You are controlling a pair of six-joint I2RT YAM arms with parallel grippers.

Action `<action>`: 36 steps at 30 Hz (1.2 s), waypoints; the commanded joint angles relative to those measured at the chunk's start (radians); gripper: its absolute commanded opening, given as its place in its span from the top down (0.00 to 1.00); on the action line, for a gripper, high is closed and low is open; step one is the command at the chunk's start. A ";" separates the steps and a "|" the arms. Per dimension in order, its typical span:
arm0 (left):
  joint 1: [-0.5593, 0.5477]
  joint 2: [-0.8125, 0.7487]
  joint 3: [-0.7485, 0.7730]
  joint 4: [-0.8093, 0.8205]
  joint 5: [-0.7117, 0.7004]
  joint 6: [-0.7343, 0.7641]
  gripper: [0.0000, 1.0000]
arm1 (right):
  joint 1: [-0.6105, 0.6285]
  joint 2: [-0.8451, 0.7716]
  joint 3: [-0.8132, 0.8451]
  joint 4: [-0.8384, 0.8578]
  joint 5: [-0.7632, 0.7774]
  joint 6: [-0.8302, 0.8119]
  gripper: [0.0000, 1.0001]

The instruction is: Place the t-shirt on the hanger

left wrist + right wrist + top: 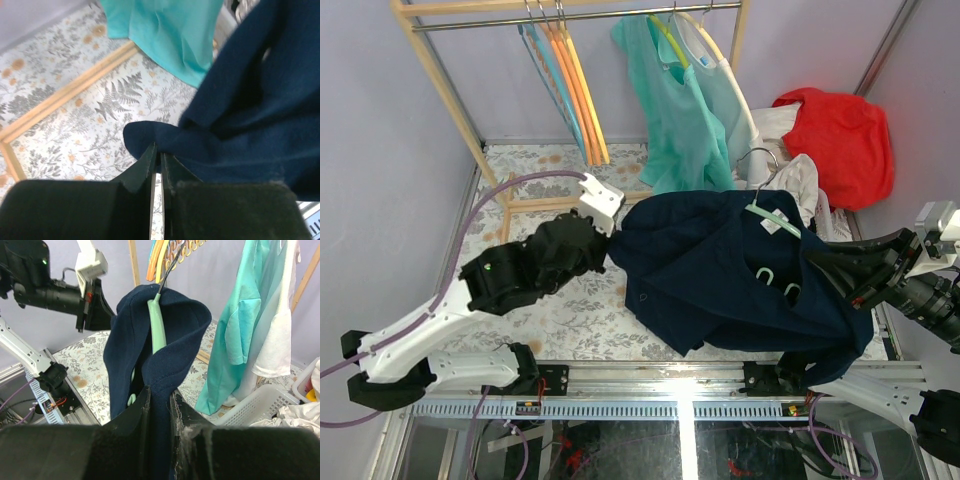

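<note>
Right gripper [159, 395] clamps the t-shirt [185, 325]; the hanger [158, 325] rises straight ahead inside the cloth. The left gripper [159, 159] pinches the far edge.

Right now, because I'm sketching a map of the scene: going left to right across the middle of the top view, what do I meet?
left gripper → t-shirt → right gripper
</note>
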 commanded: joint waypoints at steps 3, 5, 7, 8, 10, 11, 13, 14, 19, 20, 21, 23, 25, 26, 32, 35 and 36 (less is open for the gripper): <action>0.008 -0.009 0.260 -0.075 -0.145 -0.021 1.00 | 0.001 0.010 0.017 0.145 -0.004 0.006 1.00; 0.007 -0.005 0.349 -0.100 -0.160 -0.027 1.00 | 0.001 0.010 0.011 0.152 -0.002 0.005 1.00; 0.007 0.002 0.417 -0.121 -0.181 -0.028 1.00 | 0.001 0.011 0.012 0.159 -0.004 0.006 1.00; 0.007 0.007 0.449 -0.132 -0.196 -0.027 1.00 | 0.001 0.014 0.012 0.161 -0.004 0.006 1.00; 0.007 0.024 0.527 -0.164 -0.238 -0.025 1.00 | 0.000 0.022 0.020 0.161 -0.010 0.006 1.00; 0.008 0.033 0.561 -0.177 -0.269 -0.023 1.00 | 0.000 0.025 0.026 0.160 -0.012 0.006 1.00; 0.008 0.047 0.624 -0.202 -0.347 -0.017 1.00 | 0.002 0.028 0.030 0.164 -0.018 0.007 1.00; 0.007 0.056 0.658 -0.213 -0.377 -0.015 1.00 | 0.000 0.028 0.028 0.168 -0.019 0.009 1.00; 0.006 0.108 0.759 -0.230 -0.474 0.001 1.00 | 0.001 0.015 0.025 0.213 -0.037 0.017 1.00; 0.008 0.117 0.764 -0.237 -0.507 0.002 1.00 | 0.001 0.012 0.026 0.225 -0.044 0.019 1.00; 0.007 0.123 0.762 -0.243 -0.533 -0.002 1.00 | 0.000 0.011 0.028 0.239 -0.048 0.021 1.00; 0.007 0.111 0.722 -0.239 -0.571 -0.010 1.00 | 0.001 0.009 0.026 0.267 -0.051 0.025 1.00; 0.007 0.093 0.684 -0.215 -0.612 -0.003 1.00 | 0.001 0.000 0.014 0.307 -0.048 0.029 1.00; 0.007 0.089 0.682 -0.211 -0.636 0.006 1.00 | 0.000 -0.004 0.006 0.332 -0.047 0.028 1.00; 0.008 0.134 0.804 -0.262 -0.666 0.045 1.00 | 0.001 0.015 -0.001 0.419 -0.074 0.028 1.00; 0.007 0.138 0.780 -0.313 -0.691 0.009 1.00 | 0.000 0.031 -0.011 0.451 -0.093 0.025 1.00; 0.008 0.129 0.756 -0.315 -0.709 0.002 1.00 | 0.000 0.031 -0.018 0.465 -0.099 0.023 1.00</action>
